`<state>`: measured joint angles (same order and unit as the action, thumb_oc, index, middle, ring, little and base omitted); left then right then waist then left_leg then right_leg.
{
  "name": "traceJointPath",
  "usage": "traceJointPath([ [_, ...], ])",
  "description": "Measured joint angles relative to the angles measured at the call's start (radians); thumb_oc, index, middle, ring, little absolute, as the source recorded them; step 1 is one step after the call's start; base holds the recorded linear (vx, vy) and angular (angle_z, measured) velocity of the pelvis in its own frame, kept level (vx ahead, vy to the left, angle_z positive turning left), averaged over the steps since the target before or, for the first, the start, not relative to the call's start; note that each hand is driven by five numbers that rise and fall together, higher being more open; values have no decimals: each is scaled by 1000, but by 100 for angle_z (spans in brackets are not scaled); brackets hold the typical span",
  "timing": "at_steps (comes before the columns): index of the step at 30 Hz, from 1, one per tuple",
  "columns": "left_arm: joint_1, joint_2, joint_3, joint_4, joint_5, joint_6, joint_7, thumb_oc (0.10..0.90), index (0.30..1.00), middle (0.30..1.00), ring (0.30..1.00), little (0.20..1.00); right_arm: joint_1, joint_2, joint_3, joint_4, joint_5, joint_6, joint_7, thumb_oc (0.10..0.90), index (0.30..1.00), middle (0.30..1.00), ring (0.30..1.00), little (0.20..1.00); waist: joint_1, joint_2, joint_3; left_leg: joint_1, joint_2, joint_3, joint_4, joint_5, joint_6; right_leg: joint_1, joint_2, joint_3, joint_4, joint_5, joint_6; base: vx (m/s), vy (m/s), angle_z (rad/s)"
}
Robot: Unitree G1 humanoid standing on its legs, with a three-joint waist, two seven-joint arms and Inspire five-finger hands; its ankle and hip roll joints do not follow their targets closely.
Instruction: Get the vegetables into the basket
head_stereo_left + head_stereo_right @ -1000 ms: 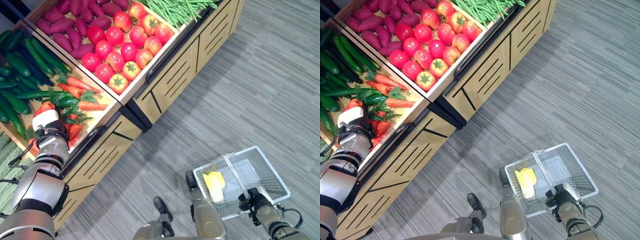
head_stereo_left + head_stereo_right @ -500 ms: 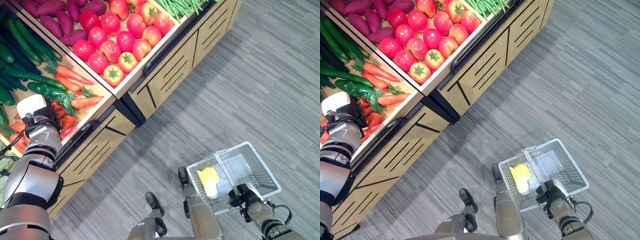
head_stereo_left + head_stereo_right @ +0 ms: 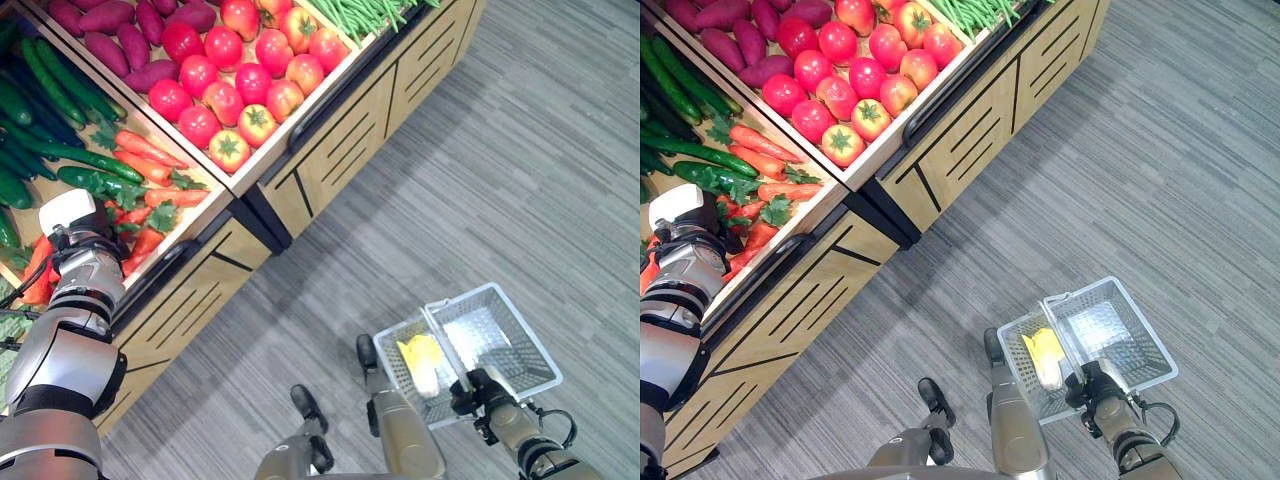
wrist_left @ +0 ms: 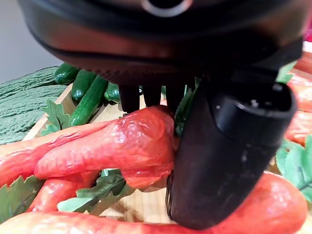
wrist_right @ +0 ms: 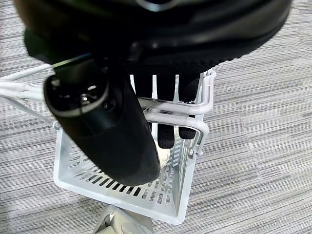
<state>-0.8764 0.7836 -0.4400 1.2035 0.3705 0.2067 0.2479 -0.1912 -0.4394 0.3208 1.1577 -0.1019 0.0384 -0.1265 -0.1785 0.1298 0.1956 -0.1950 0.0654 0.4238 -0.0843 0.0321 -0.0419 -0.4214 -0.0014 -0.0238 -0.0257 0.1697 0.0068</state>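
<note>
My left hand (image 3: 77,238) is down in the carrot bin (image 3: 150,190) of the wooden stand. In the left wrist view its fingers (image 4: 146,95) and thumb (image 4: 229,156) are curled onto an orange carrot (image 4: 117,146) that lies among other carrots and green leaves. At the lower right, my right hand (image 3: 478,392) is shut on the handle (image 5: 170,109) of a light grey plastic basket (image 3: 525,335) that hangs just above the floor. A yellow vegetable (image 3: 420,358) lies inside the basket.
The stand also holds cucumbers (image 3: 40,100), sweet potatoes (image 3: 120,40), tomatoes (image 3: 240,80) and green beans (image 3: 360,12). Its wooden front (image 3: 340,160) runs diagonally across the view. Grey striped floor (image 3: 480,180) spreads to the right.
The camera has shifted, so the whole scene sits a little differently. My left hand stays among the carrots and my right hand keeps hold of the basket handle.
</note>
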Motion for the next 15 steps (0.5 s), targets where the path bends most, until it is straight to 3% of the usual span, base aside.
traceJointPath([
  [5, 11, -1, -1, -99, -24, -15, -7, 400, 300, 300, 300, 300, 1, 4, 0, 1, 0, 1, 10, 400, 300, 300, 300, 300, 8, -9, -4, 16, -3, -2, -2, 7, 2, 11, -4, -2, 11, 0, 0, -9, 7, 2],
  [15, 95, 13, -2, -339, -25, -38, 24, 400, 300, 300, 300, 300, 46, 14, -8, 33, -2, 12, 23, 400, 300, 300, 300, 300, 28, -8, -5, 117, -3, -43, -4, 14, 2, 136, -13, -36, -4, -16, 10, -22, 21, 11],
])
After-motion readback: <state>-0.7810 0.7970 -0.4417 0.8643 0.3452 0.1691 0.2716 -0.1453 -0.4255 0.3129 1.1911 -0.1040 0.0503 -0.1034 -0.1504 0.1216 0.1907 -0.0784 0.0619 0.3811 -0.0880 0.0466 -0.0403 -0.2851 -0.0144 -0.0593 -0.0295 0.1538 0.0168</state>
